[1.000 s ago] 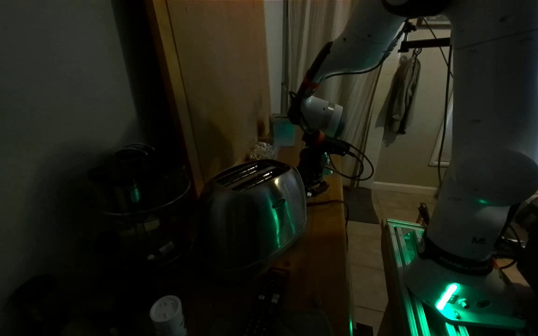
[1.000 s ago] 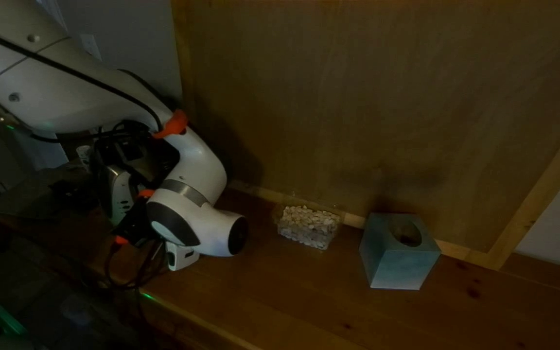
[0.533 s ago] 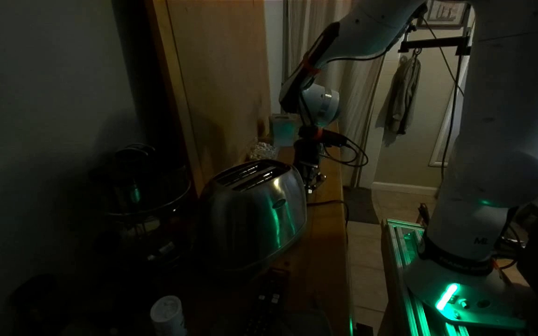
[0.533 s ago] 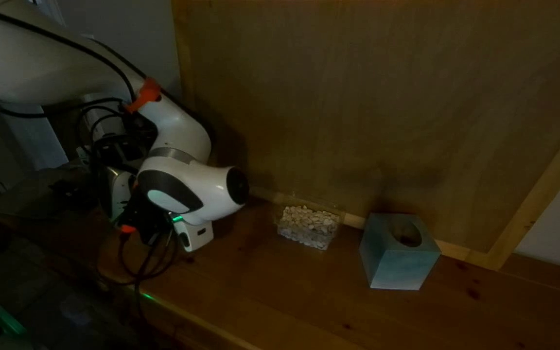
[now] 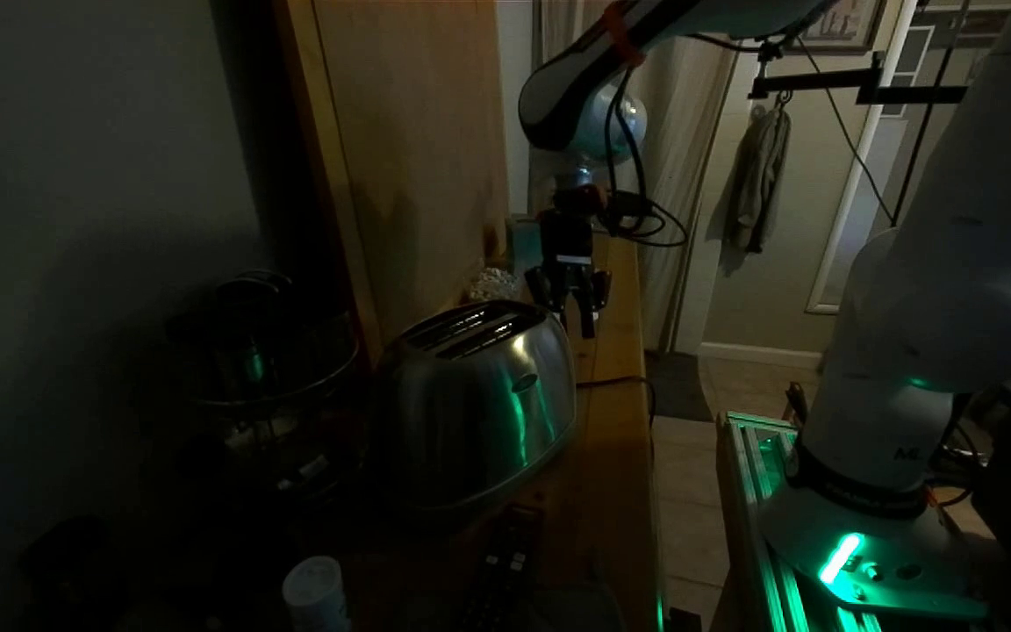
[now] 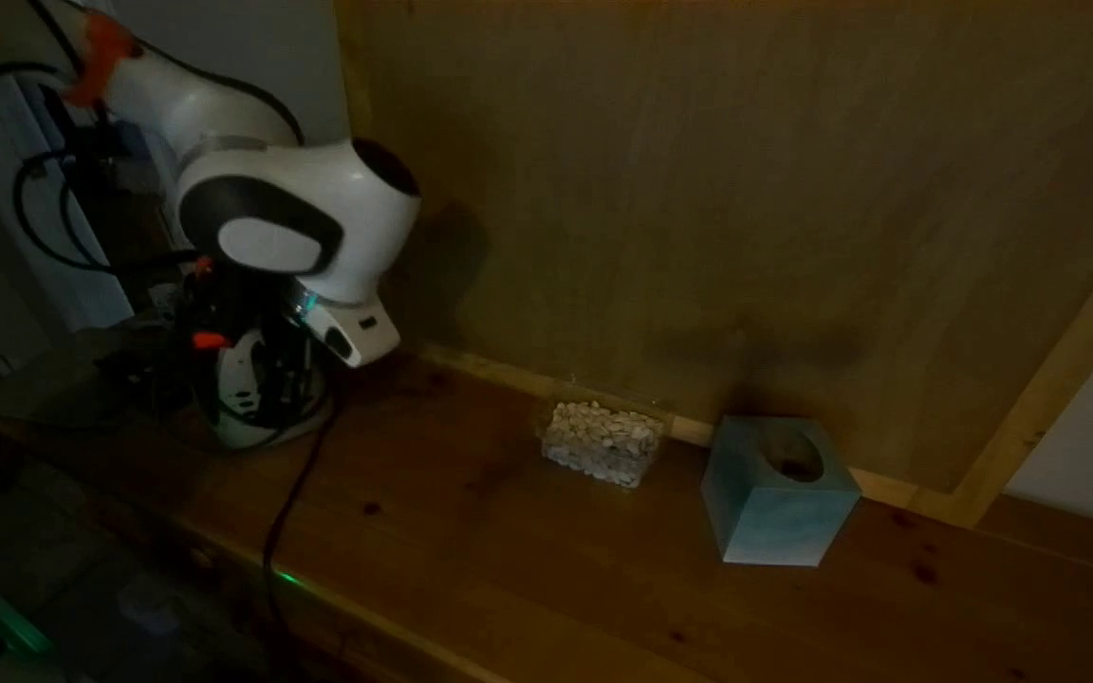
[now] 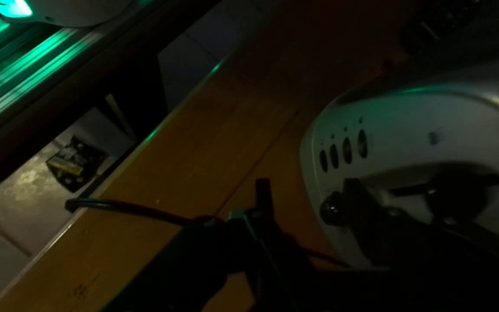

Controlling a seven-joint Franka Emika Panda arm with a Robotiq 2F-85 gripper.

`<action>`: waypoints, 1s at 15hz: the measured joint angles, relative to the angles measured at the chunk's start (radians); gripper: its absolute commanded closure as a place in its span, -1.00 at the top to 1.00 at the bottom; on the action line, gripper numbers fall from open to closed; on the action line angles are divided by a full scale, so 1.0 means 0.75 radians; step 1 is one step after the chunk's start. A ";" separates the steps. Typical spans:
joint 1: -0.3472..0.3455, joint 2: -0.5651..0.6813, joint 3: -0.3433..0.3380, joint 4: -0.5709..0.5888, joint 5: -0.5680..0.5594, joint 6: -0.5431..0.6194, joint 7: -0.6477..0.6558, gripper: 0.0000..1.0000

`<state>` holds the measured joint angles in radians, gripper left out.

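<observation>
— while the arm [image 5: 584, 88] leans over the wooden counter [image 6: 546, 588], what is its gripper [image 5: 575, 323] doing?

— it points downward, released, its two fingers [image 7: 264, 193] parted; counter and the end of the toaster [image 5: 479, 412] show in the gap between them.

— and where does that toaster sit?

— upright on the counter, its two slots [image 5: 490, 338] facing up. the gripper hangs just beside its control end [image 7: 405, 125], where the wrist view shows four oval buttons [image 7: 347, 150], a round knob [image 7: 332, 209] and a dark lever [image 7: 457, 195]. one finger overlaps that end in the wrist view; whether they touch, i cannot tell.

— is there a cord nearby?

— a black cord [image 7: 128, 208] runs across the counter and over its edge.

— what else is around?

— in an exterior view, a clear container [image 6: 592, 467] of pale pieces [image 6: 603, 425] stands close to the wooden panel [image 6: 746, 218], and a pale blue box [image 6: 779, 531] with a round hole in its top stands near it.

— and by the toaster's other end?

— in an exterior view, a white canister [image 5: 315, 592] and a dark remote-like thing [image 5: 505, 562], mostly lost in shadow. a green light [image 5: 841, 557] glows on the arm's base [image 5: 918, 540], and a jacket [image 5: 760, 180] hangs by the wall [image 5: 769, 307] behind.
</observation>
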<state>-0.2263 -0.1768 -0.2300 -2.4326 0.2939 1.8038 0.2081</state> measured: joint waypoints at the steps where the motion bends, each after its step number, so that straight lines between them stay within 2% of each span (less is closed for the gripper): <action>1: 0.011 -0.059 0.037 0.000 -0.055 -0.003 0.038 0.73; 3: 0.019 -0.158 0.102 -0.002 -0.172 -0.011 0.082 0.95; 4: 0.020 -0.198 0.128 -0.003 -0.234 -0.012 0.092 1.00; 12: 0.021 -0.406 0.250 -0.004 -0.645 0.051 0.079 1.00; 15: 0.025 -0.453 0.260 -0.031 -0.712 0.122 0.052 1.00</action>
<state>-0.2078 -0.5167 -0.0349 -2.4558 -0.2403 1.8957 0.2472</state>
